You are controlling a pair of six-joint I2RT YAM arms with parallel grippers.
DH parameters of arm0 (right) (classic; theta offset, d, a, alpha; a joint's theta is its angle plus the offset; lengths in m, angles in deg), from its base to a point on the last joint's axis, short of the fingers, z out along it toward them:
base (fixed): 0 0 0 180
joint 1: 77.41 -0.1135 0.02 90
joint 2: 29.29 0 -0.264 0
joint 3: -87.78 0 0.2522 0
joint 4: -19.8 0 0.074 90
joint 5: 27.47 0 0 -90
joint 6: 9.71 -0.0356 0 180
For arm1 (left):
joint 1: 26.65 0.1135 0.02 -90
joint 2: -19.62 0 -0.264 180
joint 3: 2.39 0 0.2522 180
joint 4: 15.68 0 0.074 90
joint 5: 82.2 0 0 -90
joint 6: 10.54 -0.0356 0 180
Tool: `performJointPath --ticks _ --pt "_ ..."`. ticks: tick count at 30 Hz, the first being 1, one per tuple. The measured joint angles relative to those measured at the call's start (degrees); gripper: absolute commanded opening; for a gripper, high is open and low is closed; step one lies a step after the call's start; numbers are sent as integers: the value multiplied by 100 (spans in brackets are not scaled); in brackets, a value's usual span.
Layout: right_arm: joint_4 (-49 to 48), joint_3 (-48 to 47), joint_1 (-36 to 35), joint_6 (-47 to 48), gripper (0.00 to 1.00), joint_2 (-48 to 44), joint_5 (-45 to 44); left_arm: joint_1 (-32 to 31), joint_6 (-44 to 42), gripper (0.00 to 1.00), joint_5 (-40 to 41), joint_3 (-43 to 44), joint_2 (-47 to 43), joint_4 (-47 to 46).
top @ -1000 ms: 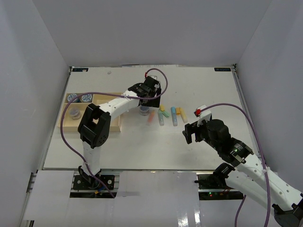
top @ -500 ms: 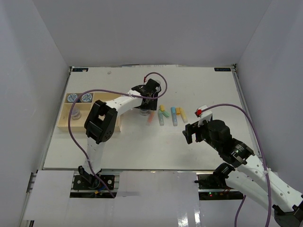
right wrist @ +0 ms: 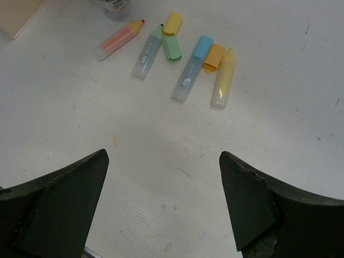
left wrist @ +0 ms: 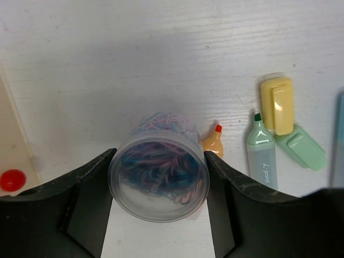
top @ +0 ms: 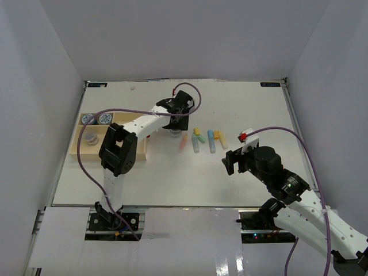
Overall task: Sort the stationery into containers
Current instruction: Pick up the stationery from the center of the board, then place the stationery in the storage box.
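Note:
A clear round jar (left wrist: 158,180) of blue and purple bands sits between my left gripper's (left wrist: 159,161) fingers, which touch it on both sides. In the top view this jar (top: 175,134) is just right of the beige tray (top: 77,152), under the left gripper (top: 176,127). Two blue-lidded jars (top: 87,119) and a grey-purple jar (top: 90,138) lie in the tray. The pastel sticks lie in a row: pink (right wrist: 119,37), green (right wrist: 148,51), blue (right wrist: 191,70), yellow (right wrist: 223,80). My right gripper (right wrist: 162,155) is open and empty, nearer than the sticks.
Loose caps lie among the sticks: yellow (right wrist: 172,23), green (right wrist: 172,47), orange (right wrist: 214,57). The tray's corner (left wrist: 13,134) with a red dot (left wrist: 12,180) beside it is close to the left of the jar. White walls enclose the table.
My left arm has moved only slightly and the wrist is still over the jar. The jar stays in about the same spot. The right arm has hardly moved.

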Motion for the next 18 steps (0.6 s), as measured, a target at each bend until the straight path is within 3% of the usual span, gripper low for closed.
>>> performJointPath --ticks 6,12,18 --pt "0 2 0 9 90 -90 31 560 66 49 -39 -59 -1071 334" --pt "-2 35 0 17 90 -225 37 2249 35 49 -33 -966 -2898 304" --pt "-4 44 0 22 90 -262 61 3585 -186 49 -85 -1882 -3639 332"
